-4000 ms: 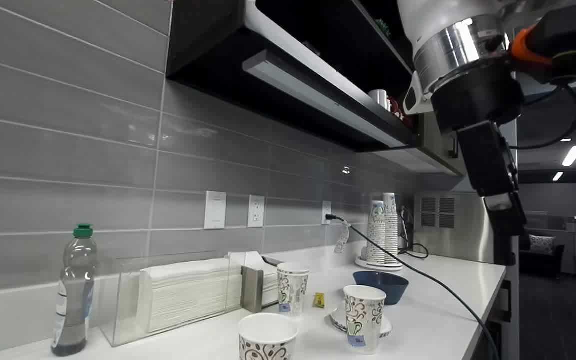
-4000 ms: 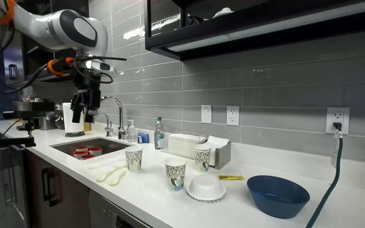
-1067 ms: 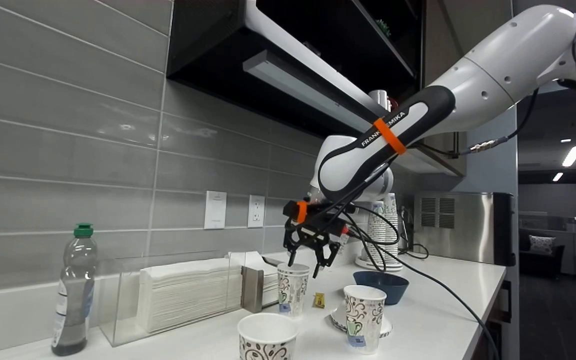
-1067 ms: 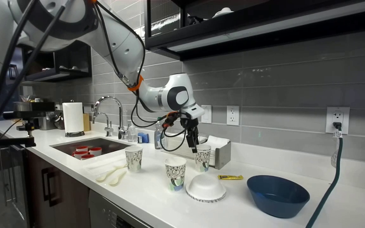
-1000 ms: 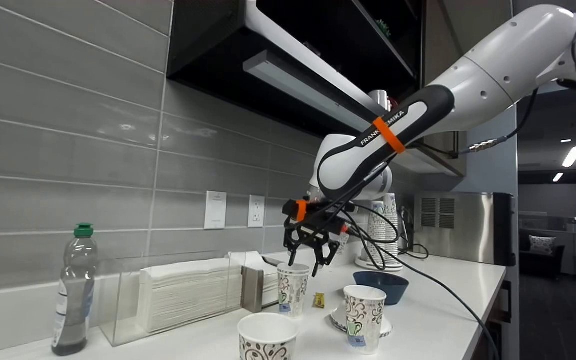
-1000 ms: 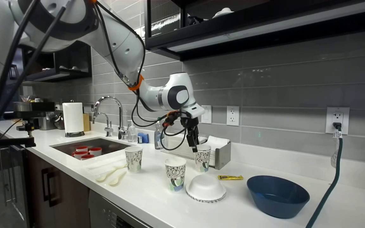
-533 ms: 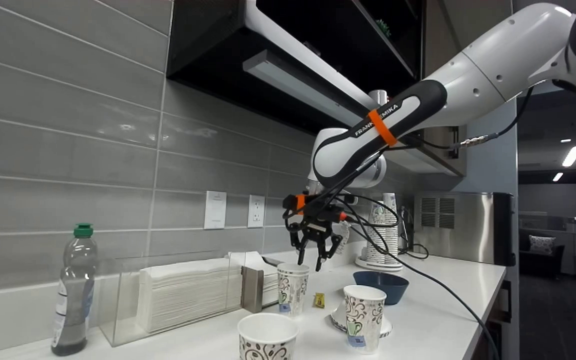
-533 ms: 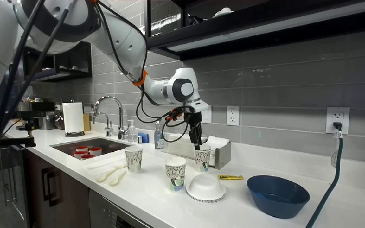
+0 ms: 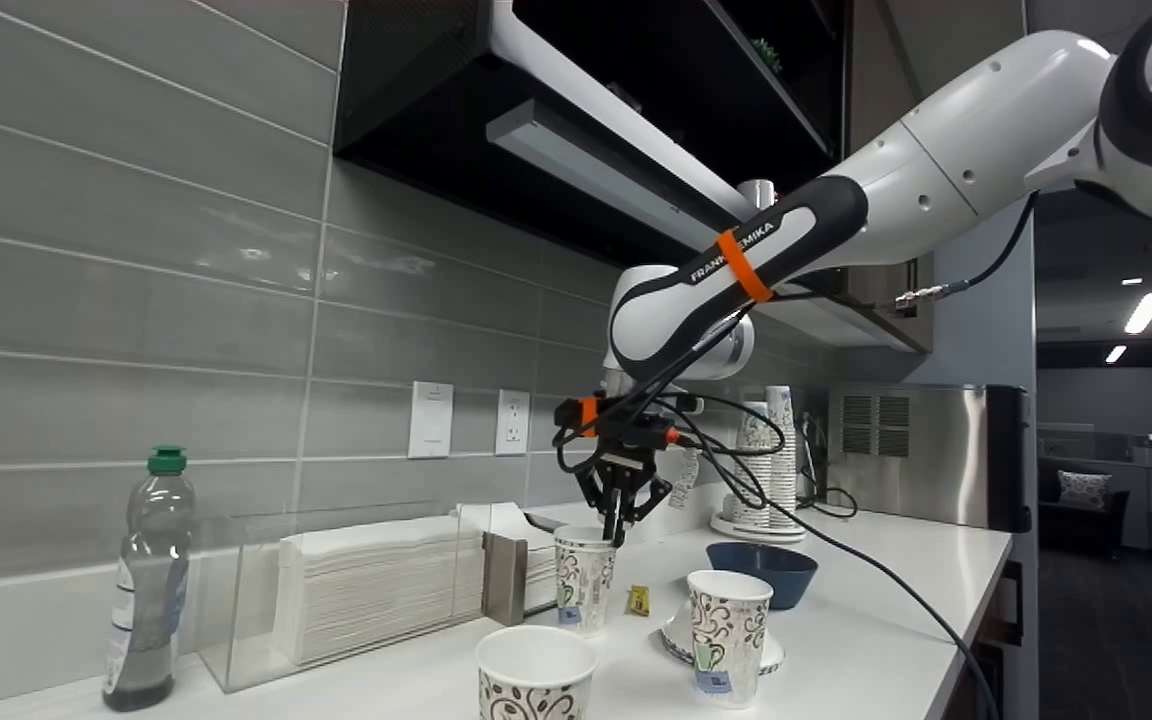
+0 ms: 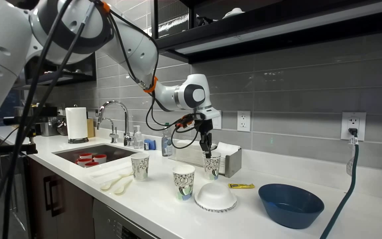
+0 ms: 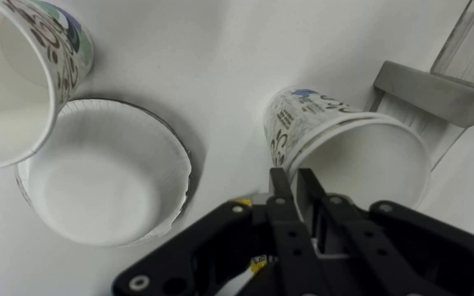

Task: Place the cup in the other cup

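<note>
two fingers [image 11: 279, 184] | narrowed since earlier | astride rim of stacked cups [image 11: 346, 150]

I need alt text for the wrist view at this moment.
The gripper straddles the rim of nested paper cups; whether it is pinching them is unclear. At upper left is another paper cup with an upturned white bowl beside it; at upper right, a metal-ended napkin holder.
</note>
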Robot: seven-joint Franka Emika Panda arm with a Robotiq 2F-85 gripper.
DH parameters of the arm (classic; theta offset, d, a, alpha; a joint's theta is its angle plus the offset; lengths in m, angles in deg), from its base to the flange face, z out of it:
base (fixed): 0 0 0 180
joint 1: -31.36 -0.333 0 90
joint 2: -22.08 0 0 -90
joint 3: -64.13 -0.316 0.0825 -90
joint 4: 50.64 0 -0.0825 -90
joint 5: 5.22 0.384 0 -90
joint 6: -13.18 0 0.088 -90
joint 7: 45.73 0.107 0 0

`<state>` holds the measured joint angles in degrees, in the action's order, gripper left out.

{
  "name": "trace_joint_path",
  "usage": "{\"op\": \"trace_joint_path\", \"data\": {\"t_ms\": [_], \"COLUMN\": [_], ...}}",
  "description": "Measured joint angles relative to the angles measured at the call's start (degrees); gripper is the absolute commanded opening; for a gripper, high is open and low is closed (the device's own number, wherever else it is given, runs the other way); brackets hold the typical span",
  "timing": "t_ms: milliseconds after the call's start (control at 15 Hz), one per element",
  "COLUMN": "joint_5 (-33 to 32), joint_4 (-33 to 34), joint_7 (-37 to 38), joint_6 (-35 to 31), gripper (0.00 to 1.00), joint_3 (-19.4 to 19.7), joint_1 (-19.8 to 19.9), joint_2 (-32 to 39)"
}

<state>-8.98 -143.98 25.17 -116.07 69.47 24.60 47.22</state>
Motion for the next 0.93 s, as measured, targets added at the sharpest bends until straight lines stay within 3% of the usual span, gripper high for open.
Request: {"op": "trace_joint_path", "data": {"t_ms": [133,467,933], "joint_5": [0.00,0.05,12.44], "joint_4": [0.91,2.43,-2.08], "joint_7": [0.20,0.40,-18.03], "joint_6": [0.74,1.52,5.88], "gripper": [0.00,0.01,0.01], "joint_3": [0.00,-0.20,-6.73], "joint_1": [0.00,-0.01,1.60], "joint_2": [0.59,1.05,-5.10]}}
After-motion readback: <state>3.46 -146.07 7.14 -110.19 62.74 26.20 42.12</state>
